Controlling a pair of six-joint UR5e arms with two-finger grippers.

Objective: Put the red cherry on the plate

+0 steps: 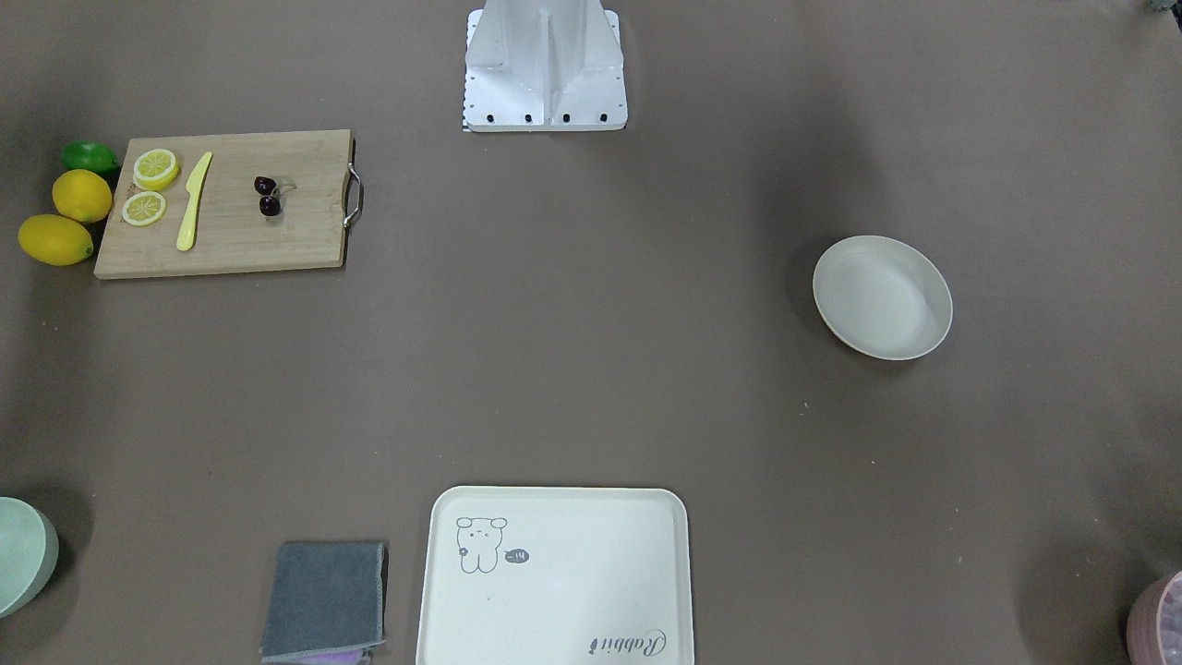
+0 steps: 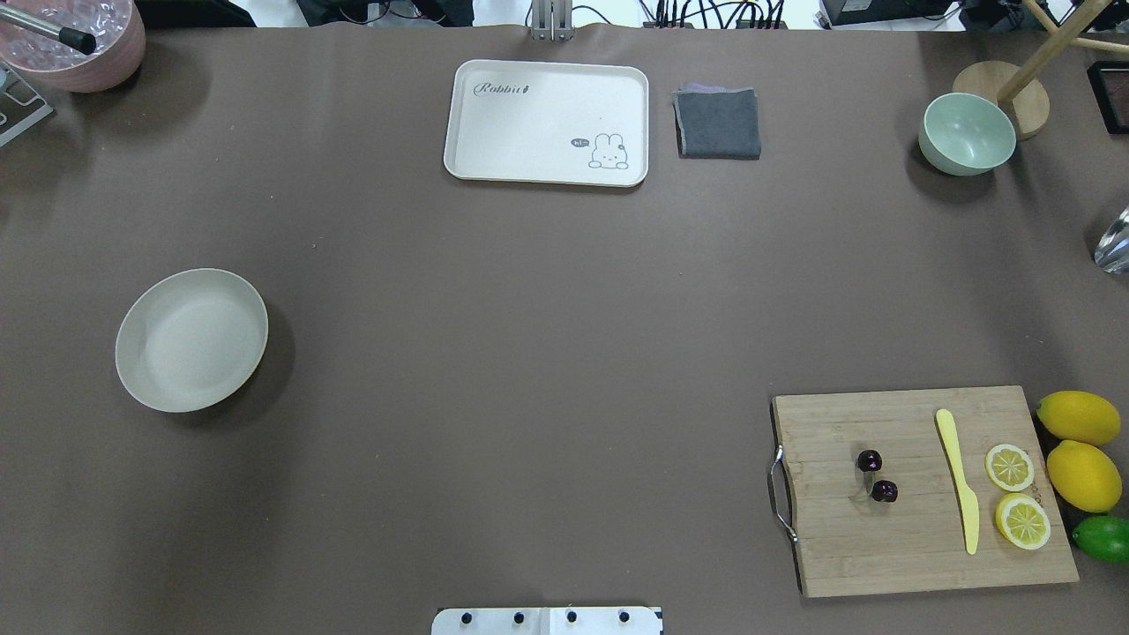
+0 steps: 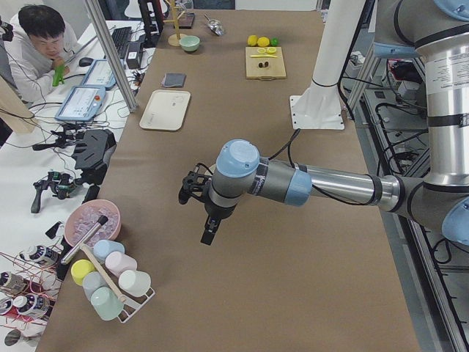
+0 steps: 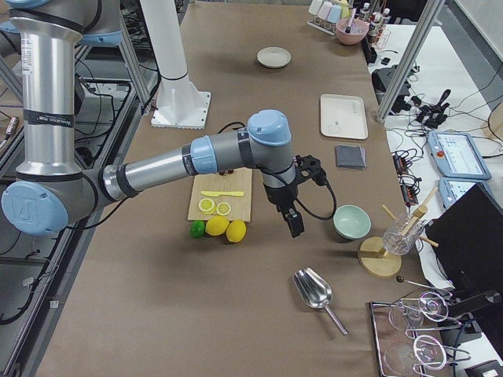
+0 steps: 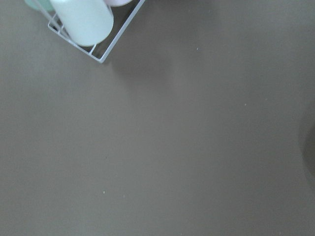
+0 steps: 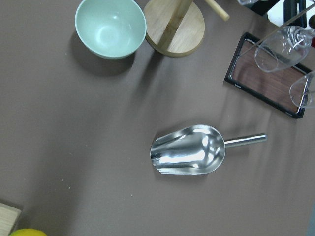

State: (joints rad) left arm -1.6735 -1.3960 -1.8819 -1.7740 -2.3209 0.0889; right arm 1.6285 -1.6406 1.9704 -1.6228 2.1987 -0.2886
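- The red cherry lies on the wooden cutting board, at the near right of the counter as I look out. It is in the half of the board closer to the metal handle.
- It is two dark, glossy fruits lying just apart. The line through them runs almost front to back across the board. The farther fruit leans a little toward the handle and the nearer one a little toward the yellow knife.
- The thin pale stem bends off on the handle side of the pair.
- The knife lies between the cherry and two lemon slices. Just off that end of the board sit two lemons and a lime.
- My right claw hangs fingers-down over the right end of the counter, out past the lemons.
- Its wrist camera looks down on a metal scoop and a green bowl, and catches only a corner of the board.
- The cherry is well apart from this claw, on the other side of the lemons and the knife.
- Only the side camera shows this claw, so I cannot tell whether it is released or clenched.
- My left claw hangs over the opposite end of the counter, near a rack of cups, far from the cherry. I cannot tell its state either.
- The plate sits on my left half of the counter, well apart from the board and the cherry.
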